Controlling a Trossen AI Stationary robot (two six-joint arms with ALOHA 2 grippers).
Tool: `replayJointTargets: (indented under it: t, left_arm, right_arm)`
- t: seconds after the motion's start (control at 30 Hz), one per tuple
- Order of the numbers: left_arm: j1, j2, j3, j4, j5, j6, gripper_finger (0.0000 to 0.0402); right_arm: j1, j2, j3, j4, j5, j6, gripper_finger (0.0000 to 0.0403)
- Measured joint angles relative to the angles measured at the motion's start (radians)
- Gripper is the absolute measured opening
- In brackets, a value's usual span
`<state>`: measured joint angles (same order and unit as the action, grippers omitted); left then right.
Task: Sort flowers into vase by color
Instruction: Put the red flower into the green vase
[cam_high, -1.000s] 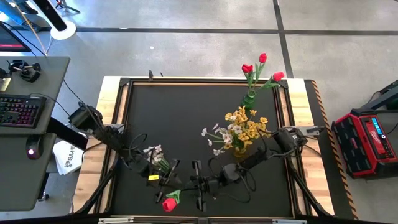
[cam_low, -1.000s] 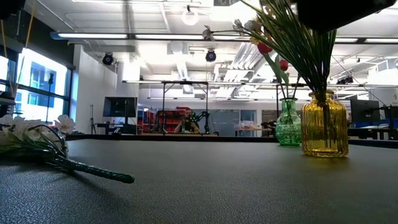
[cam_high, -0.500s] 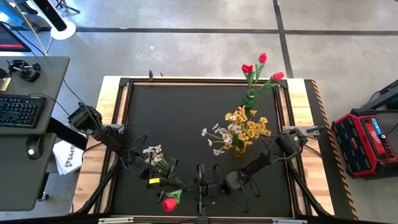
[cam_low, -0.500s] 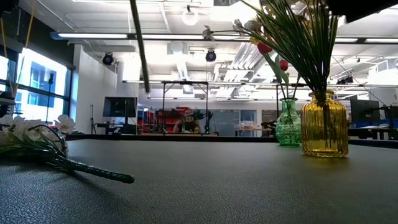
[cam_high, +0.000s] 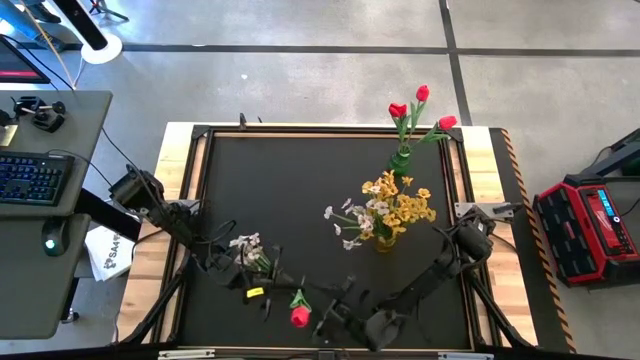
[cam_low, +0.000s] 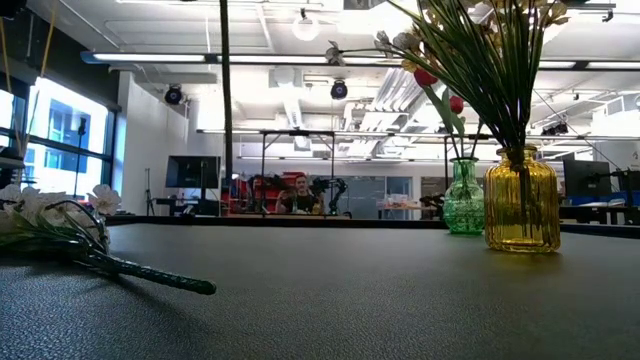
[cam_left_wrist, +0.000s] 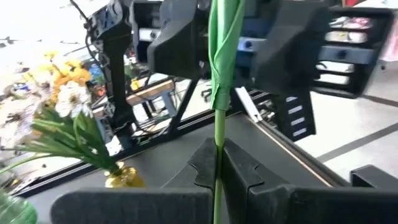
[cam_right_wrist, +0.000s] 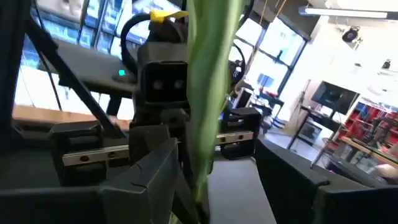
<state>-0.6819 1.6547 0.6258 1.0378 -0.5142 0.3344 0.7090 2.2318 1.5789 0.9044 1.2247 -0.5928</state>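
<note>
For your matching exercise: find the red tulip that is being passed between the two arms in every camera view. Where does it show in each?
High view: red tulip, low centre, bud between both arms.
Low view: only its stem, a vertical line upper left.
Left wrist view: stem upright in the shut left gripper.
Right wrist view: blurred stem, centre.
Shared landmark: yellow vase.

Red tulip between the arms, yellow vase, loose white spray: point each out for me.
red tulip (cam_high: 299, 317): high view, on its red bud.
yellow vase (cam_low: 521, 208): low view, on its ribbed glass body.
white spray (cam_low: 60, 232): low view, on its blossoms lying on the table.
</note>
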Motion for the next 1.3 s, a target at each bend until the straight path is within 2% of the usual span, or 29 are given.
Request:
replayJointTargets:
  t: [0.13,0.27,0.43,0.6,0.77,0.87,0.97,1.07,1.2,1.3]
  left_arm:
    - [0.000,0.000,0.000,-0.001,-0.025,0.000,0.0000]
    - [0.000,0.000,0.000,-0.002,-0.034,0.000,0.0000]
    - [0.000,0.000,0.000,-0.016,-0.056,0.000,0.0000]
    - [0.000,0.000,0.000,-0.023,-0.056,-0.007,0.0002]
    - [-0.014,-0.012,0.000,-0.041,-0.085,0.008,0.0026]
    - [-0.035,-0.073,0.000,-0.180,-0.144,0.040,0.0055]
    - [-0.065,-0.168,0.000,-0.395,-0.270,0.026,0.0083]
    - [-0.094,-0.268,0.001,-0.633,-0.400,-0.058,0.0102]
    - [-0.116,-0.374,0.001,-0.894,-0.452,-0.235,0.0113]
    - [-0.120,-0.414,-0.002,-0.986,-0.452,-0.340,0.0115]
  right_arm:
    - [-0.009,0.000,0.098,-0.290,-0.022,0.167,0.0183]
    - [-0.016,0.000,0.201,-0.570,-0.026,0.363,0.0150]
    - [-0.012,0.000,0.319,-0.848,-0.026,0.580,0.0093]
    - [-0.007,0.000,0.391,-1.106,-0.026,0.786,0.0016]
    - [-0.004,0.001,0.459,-1.290,-0.032,0.932,0.0015]
    - [0.001,0.002,0.543,-1.451,-0.048,1.000,0.0005]
    - [0.004,0.002,0.661,-1.687,-0.071,1.116,0.0006]
    - [0.005,0.001,0.780,-1.958,-0.076,1.240,0.0003]
    - [-0.017,-0.128,0.694,-2.036,0.003,1.286,0.0002]
    - [-0.056,-0.224,0.683,-2.066,0.101,1.279,0.0001]
